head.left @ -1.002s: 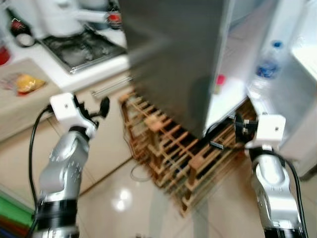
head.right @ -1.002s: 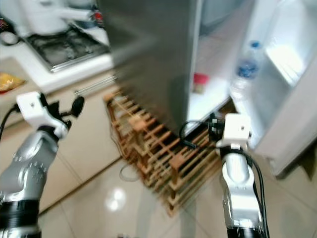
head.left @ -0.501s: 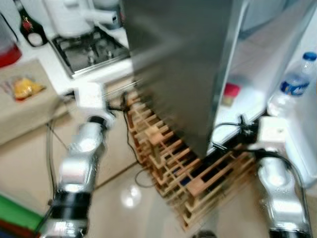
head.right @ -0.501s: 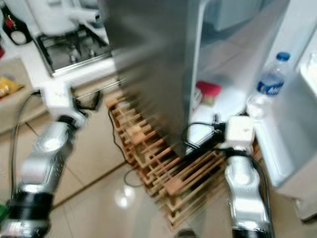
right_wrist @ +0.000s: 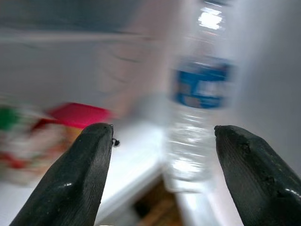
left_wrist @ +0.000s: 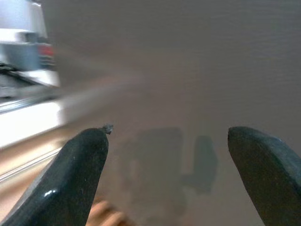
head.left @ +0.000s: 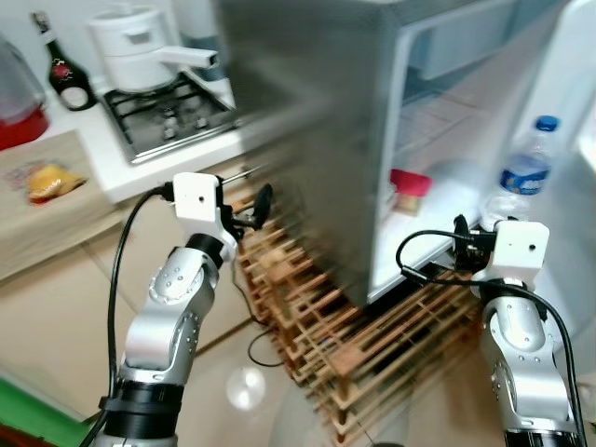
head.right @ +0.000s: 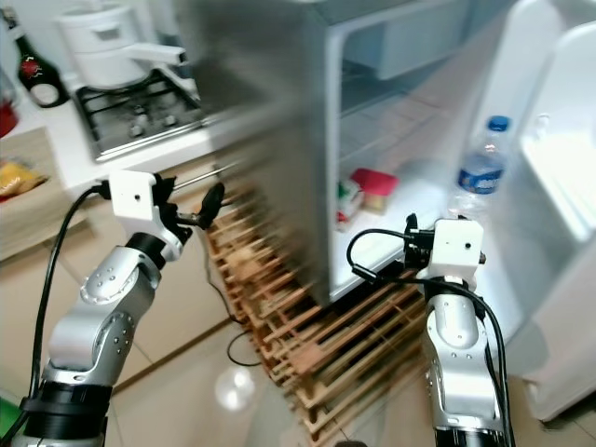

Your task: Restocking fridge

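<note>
The fridge [head.right: 279, 140] stands open at the 12 o'clock position of the head views, its grey side panel facing the camera and its white interior exposed to the right. On the lower inner shelf lie a red-lidded container [head.right: 376, 186] and, just beside it at 9 o'clock, a green-and-red packet [head.right: 347, 200]. A water bottle [head.right: 477, 177] with a blue cap and blue label stands upright at 3 o'clock of the container, at the fridge door [head.right: 559, 186].

The right tool [right_wrist: 162, 155] is held in front of the lower shelf edge, fingers spread wide and empty. The right wrist view shows the bottle between the two fingers and the red-lidded container near one finger [right_wrist: 70, 183], both blurred; this alignment cannot be read from the head views.

The left tool [left_wrist: 169, 165] is raised beside the grey side panel, fingers spread and empty. The left wrist view shows the panel surface with the tool's shadow on it.

A wooden rack [head.left: 372, 317] sits on the tiled floor [head.left: 251, 391] below the fridge, at 6 o'clock. The tabletop [head.left: 112, 182] at 10 o'clock carries a gas hob [head.left: 168, 116] with a white pot [head.left: 140, 47], a dark bottle [head.left: 60, 74] and a yellow packet [head.left: 51, 179].
</note>
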Tool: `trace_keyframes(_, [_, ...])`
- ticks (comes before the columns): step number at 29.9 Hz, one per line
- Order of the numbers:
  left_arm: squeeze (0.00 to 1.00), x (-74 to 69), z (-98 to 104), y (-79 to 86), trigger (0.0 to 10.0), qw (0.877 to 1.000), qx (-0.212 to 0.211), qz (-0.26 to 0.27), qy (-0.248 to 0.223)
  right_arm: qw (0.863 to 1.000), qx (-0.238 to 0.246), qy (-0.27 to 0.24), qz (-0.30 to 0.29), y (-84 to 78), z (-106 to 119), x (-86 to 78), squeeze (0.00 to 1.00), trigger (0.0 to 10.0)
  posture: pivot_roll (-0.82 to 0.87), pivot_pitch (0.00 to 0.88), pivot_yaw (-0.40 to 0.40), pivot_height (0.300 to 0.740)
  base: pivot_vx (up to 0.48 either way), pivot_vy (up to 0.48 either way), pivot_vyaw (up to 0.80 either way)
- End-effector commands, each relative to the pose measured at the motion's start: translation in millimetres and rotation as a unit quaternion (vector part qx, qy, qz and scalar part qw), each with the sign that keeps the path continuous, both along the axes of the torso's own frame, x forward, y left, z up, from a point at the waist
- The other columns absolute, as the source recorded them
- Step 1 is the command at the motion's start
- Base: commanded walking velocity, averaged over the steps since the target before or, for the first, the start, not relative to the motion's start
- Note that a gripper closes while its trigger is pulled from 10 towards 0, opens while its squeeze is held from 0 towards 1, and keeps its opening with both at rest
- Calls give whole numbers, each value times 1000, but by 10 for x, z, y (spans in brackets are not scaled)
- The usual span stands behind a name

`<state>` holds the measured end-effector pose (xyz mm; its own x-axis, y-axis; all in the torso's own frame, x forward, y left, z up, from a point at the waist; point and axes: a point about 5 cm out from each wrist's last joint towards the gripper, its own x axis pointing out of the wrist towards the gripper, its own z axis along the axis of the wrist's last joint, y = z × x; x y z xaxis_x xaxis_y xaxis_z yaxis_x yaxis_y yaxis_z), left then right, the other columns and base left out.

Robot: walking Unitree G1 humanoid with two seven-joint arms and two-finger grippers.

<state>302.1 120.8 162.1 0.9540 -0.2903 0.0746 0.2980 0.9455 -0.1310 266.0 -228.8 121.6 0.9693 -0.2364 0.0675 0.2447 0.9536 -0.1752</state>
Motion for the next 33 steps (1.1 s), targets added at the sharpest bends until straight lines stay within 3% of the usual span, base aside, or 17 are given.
trace_keyframes(1, [31, -5, 26, 124, 10000, 1000, 1, 20, -4, 1000, -6, -7, 7, 60, 37, 26, 0, 10000, -157, 0, 110, 740, 360, -315, 0])
trace_keyframes(3, [24, -4, 26, 131, 10000, 1000, -6, 22, -3, 1000, -8, -5, 4, 37, 36, 21, 0, 10000, -158, 0, 110, 740, 446, 0, 0])
trace_keyframes(6, [20, 1, 30, 147, 10000, 1000, -13, 27, -5, 1000, -23, 2, -20, -139, 55, -4, 0, 10000, -161, 0, 108, 740, 0, 0, 0])
trace_keyframes(9, [16, -1, 28, 135, 10000, 1000, -17, 25, -5, 995, -74, 26, -58, -410, 64, -18, 0, 10000, -163, 0, 108, 740, 0, 0, 0])
trace_keyframes(10, [20, 0, 28, 128, 10000, 1000, -18, 23, -5, 990, -102, 48, -89, -598, 48, -29, 0, 10000, -163, 0, 108, 740, 0, 0, 0])
trace_keyframes(11, [20, 0, 28, 128, 10000, 1000, -18, 23, -5, 990, -102, 48, -89, -598, 48, -29, 0, 10000, -163, 0, 108, 740, 0, 0, 0])
trace_keyframes(12, [16, 3, 26, 120, 10000, 1000, -20, 21, -4, 980, -112, 70, -150, -955, 65, -78, 0, 10000, -163, 0, 108, 740, 0, 0, 0])
trace_keyframes(13, [16, 6, 25, 115, 10000, 1000, -20, 19, -3, 976, -112, 72, -172, -1085, 105, -103, 0, 10000, -168, 0, 110, 740, 0, 0, 0])
trace_keyframes(15, [12, 12, 24, 112, 10000, 1000, -22, 18, -2, 976, -117, 55, -176, -1135, 214, -98, 0, 10000, -168, 0, 110, 740, 0, 0, 0])
trace_keyframes(18, [8, 16, 21, 108, 10000, 1000, -23, 17, -1, 981, -124, 33, -142, -987, 305, -33, 0, 10000, -173, 0, 108, 740, 0, 0, 0])
trace_keyframes(19, [0, 22, 15, 101, 10000, 1000, -22, 18, 0, 990, -107, 11, -92, -735, 329, 44, 0, 10000, -172, 0, 105, 740, 0, 0, 0])
trace_keyframes(20, [0, 22, 15, 101, 10000, 1000, -22, 18, 0, 990, -107, 11, -92, -735, 329, 44, 0, 10000, -172, 0, 105, 740, 0, 0, 0])
trace_keyframes(21, [0, 24, 12, 101, 10000, 1000, -22, 20, 1, 993, -96, 2, -62, -574, 327, 78, 0, 10000, -171, 0, 104, 740, 0, 0, 0])
trace_keyframes(22, [0, 26, 10, 103, 10000, 999, -25, 23, 1, 997, -78, -10, 3, -247, 305, 123, 0, 10000, -170, 0, 103, 740, 0, 0, 0])
trace_keyframes(23, [0, 26, 10, 103, 10000, 999, -25, 23, 1, 997, -78, -10, 3, -247, 305, 123, 0, 10000, -170, 0, 103, 740, 0, 0, 0])
trace_keyframes(26, [0, 25, 13, 121, 10000, 999, -27, 26, 0, 997, -39, -12, 69, 102, 251, 121, 0, 10000, -163, 0, 101, 740, 0, 0, 785])
trace_keyframes(33, [0, 3, -8, 216, 10000, 998, -40, 41, 3, 994, 29, -2, 110, 352, 184, 55, 0, 10000, -156, 0, 99, 740, -185, 0, 758])
